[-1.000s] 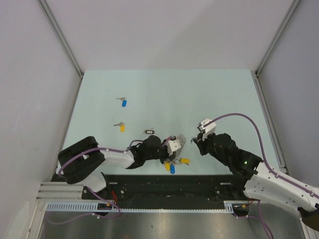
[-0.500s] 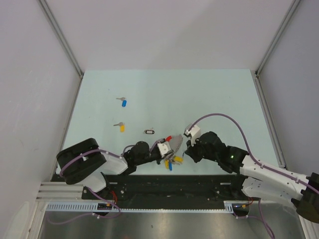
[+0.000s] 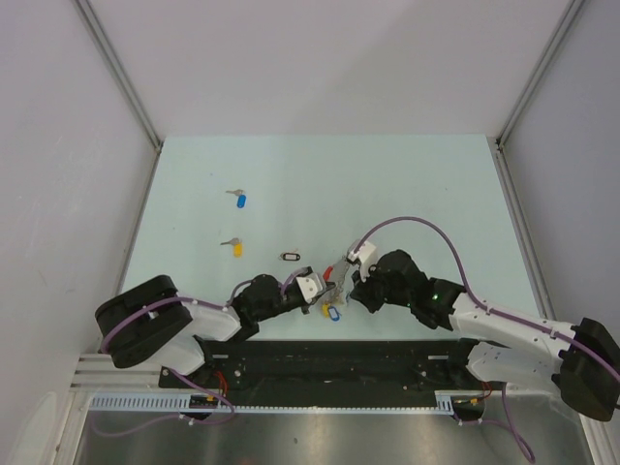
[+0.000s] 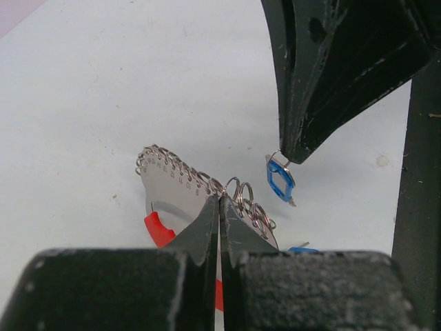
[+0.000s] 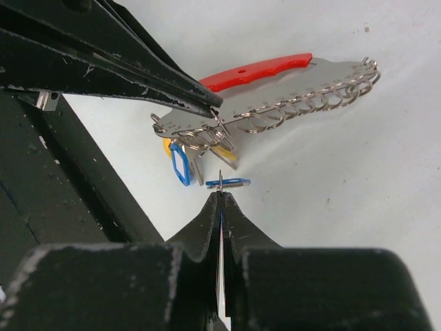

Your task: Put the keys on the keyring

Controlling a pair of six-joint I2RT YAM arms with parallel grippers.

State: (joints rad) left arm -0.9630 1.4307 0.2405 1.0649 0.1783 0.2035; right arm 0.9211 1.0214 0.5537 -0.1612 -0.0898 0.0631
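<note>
Since 1 second ago the right arm has swung left across the table [image 3: 407, 184], and the left arm has drawn back a little, so the 2 grippers now meet near the front edge. The left gripper [image 4: 220, 201] is clenched on the silver edge of the keyring [image 5: 289, 86], holding it well above the surface with its red arc on the far side. The right gripper [image 5: 220, 198] is pinched shut on a blue-headed key [image 5: 233, 183], which sits just below the row of small loops. Some hung keys [image 5: 180, 164], blue and yellow, dangle from the loops beside the left fingertips. Well apart on the left lie a loose blue key [image 3: 241, 201] and a loose yellow key [image 3: 235, 248], with a black oval tag [image 3: 291, 257] nearer the grippers.
</note>
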